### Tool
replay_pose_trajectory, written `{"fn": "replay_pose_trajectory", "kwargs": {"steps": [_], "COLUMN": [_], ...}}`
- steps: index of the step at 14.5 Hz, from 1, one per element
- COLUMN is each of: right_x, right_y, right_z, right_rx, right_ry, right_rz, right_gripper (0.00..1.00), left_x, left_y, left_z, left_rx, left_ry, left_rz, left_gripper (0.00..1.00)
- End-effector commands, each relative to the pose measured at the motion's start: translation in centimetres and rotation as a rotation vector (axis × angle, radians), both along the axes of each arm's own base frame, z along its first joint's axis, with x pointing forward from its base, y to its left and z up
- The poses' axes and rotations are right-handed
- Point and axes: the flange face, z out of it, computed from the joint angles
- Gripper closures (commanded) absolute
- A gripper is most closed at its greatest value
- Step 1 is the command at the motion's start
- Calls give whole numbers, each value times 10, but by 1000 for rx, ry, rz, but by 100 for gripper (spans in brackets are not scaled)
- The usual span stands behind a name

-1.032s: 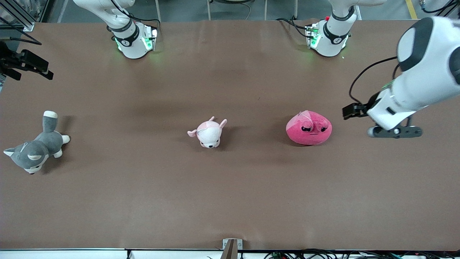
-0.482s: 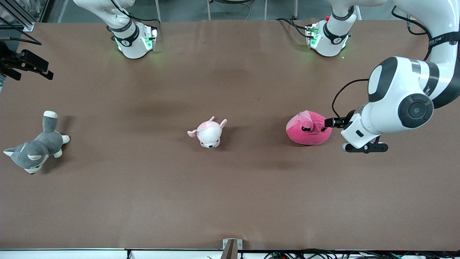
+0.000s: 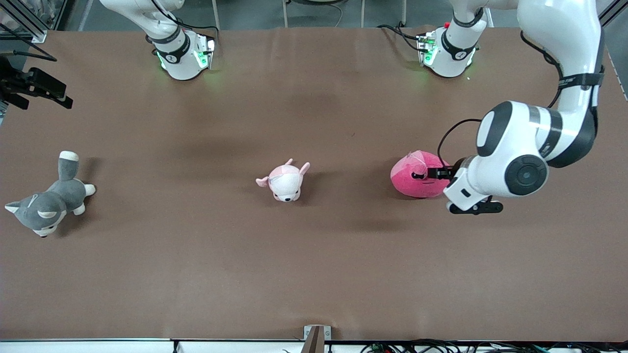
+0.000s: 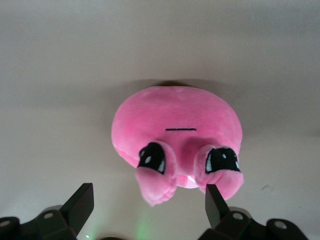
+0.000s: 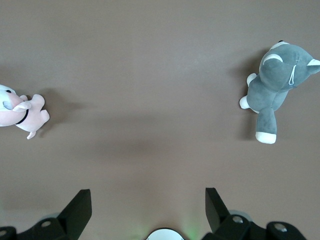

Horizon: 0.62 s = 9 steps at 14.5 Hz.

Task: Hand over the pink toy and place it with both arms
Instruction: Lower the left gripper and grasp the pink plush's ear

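Three plush toys are lying on the brown bench (image 3: 343, 255). I'm seeing the pink toy (image 3: 418, 175) sitting toward the left arm's end, with my left pincer (image 4: 150, 202) hanging just over its edge, fingers spread wide apart and gripping nothing. My right pincer (image 5: 148, 205) is waiting, fingers apart, over bare bench near the grey dog plush (image 3: 46, 198). I'm reading no lettering on the pink toy.

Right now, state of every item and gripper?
pink toy: resting on table, not gripped.
left gripper: open, at pink toy.
right gripper: open, waiting above table.
pale pink plush: lying mid-table, untouched.
grey dog plush: lying at right arm's end, untouched.
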Motion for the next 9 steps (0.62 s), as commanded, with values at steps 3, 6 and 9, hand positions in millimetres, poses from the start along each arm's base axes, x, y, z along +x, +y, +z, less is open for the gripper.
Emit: {"fn": "replay_pose_trajectory", "kwargs": {"steps": [3,6,9], "right_x": [-7,-7,-7], "right_y": [-3,-3,-3], "right_z": [0,0,0], "right_rx": [10,12,10], "right_ry": [-2,-2,-2], "right_rz": [-3,-3,-3], "right_gripper": [0,0,0], "left_x": [-4,-8,-12], "left_y": [1,6,12], "left_z": [-17,-22,-29], "left_rx": [5,10,22], "left_ry": [38,59,76], "left_rz": [18,23,46], "left_gripper": [2,2,8]}}
